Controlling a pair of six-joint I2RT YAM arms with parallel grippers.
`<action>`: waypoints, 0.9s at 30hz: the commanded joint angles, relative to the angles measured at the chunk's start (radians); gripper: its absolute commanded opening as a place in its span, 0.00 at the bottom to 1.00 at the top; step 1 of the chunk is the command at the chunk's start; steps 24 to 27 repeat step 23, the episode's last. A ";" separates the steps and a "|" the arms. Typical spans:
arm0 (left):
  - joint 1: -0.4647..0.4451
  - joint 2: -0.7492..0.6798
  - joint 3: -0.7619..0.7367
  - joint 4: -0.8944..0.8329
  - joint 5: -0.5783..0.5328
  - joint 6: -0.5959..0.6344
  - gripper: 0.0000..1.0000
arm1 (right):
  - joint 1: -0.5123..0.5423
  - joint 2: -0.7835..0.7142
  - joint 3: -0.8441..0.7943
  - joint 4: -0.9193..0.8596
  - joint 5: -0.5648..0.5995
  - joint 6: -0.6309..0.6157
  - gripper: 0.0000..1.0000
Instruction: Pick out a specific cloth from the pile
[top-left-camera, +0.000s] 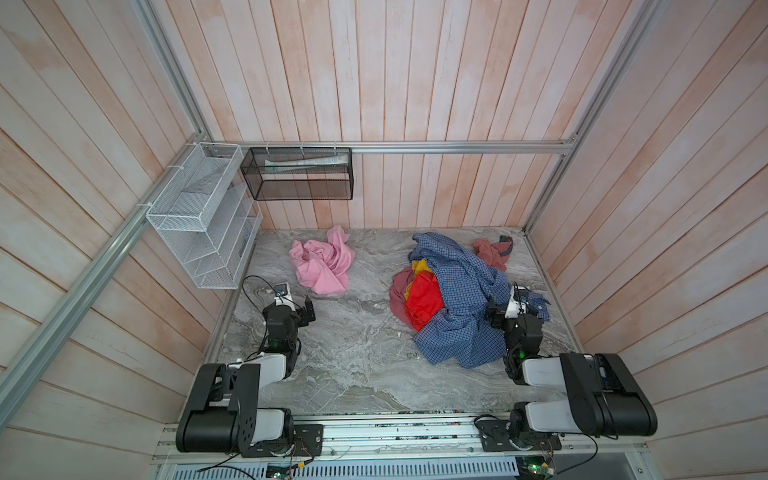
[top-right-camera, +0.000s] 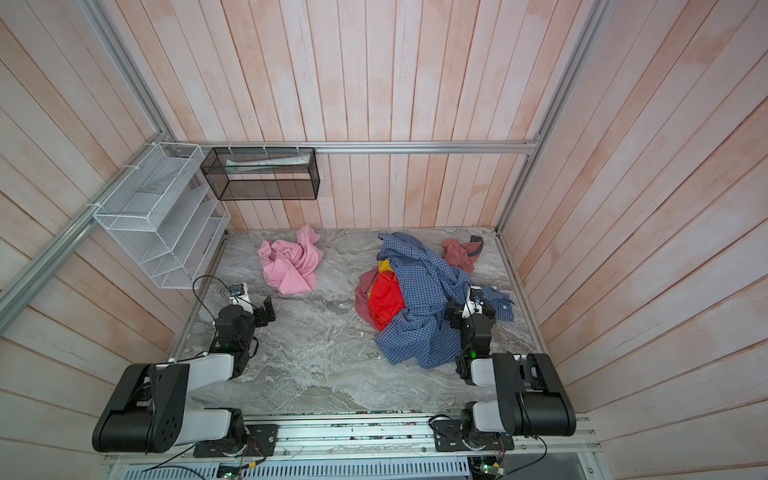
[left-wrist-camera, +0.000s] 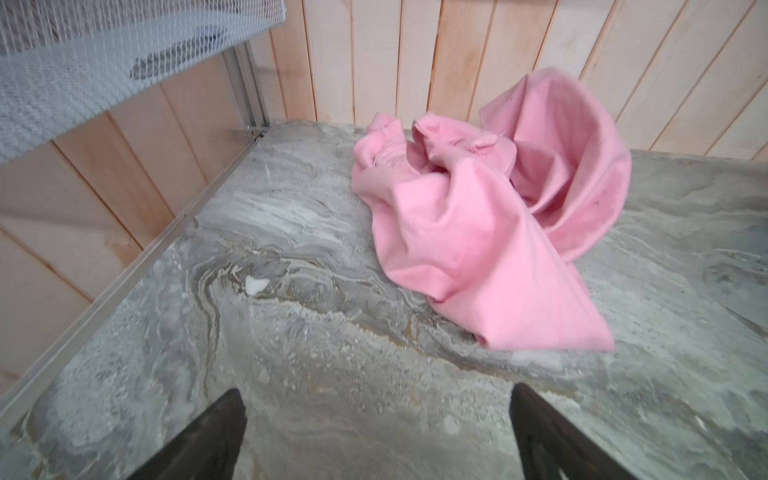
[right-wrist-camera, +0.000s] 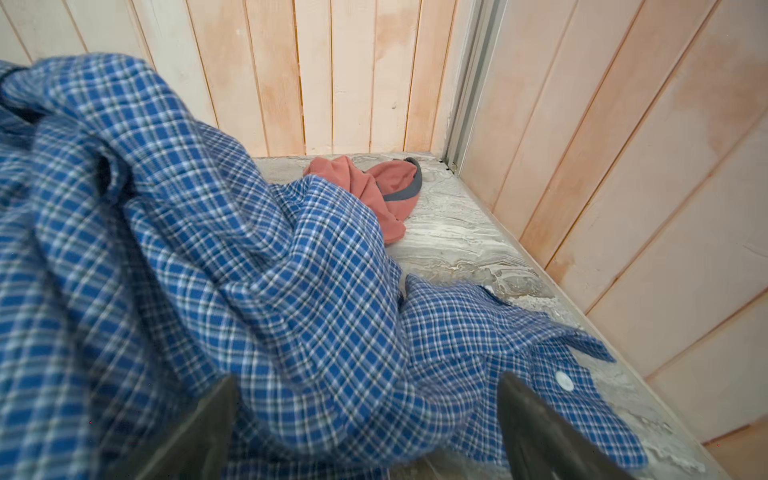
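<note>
With the light pink cloth (top-left-camera: 322, 264) lying crumpled well apart from the pile (top-left-camera: 453, 299), you keep both the left gripper (left-wrist-camera: 376, 436) and the right gripper (right-wrist-camera: 368, 428) spread, empty, the left one clear of fabric, the right one over the checked shirt.

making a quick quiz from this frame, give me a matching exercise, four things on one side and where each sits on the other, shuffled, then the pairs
Things:
1. light pink crumpled cloth
2. big blue checked shirt
3. bright red cloth
4. dusty-rose garment with grey trim

Places:
A. far right corner of the table, behind the pile
B. alone on the marble, left side, ahead of the open left gripper
C. draped over the pile, under the open right gripper
D. tucked against the checked shirt's left edge

Pairs: 1-B, 2-C, 3-D, 4-A
</note>
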 joint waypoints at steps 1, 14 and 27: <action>0.002 0.112 0.011 0.262 0.035 0.045 1.00 | -0.003 0.118 -0.008 0.261 0.003 -0.001 0.98; 0.005 0.135 -0.014 0.336 -0.023 0.019 1.00 | -0.042 0.069 0.078 0.025 -0.091 0.019 0.98; 0.006 0.130 -0.016 0.335 -0.016 0.021 1.00 | -0.042 0.069 0.079 0.027 -0.092 0.019 0.98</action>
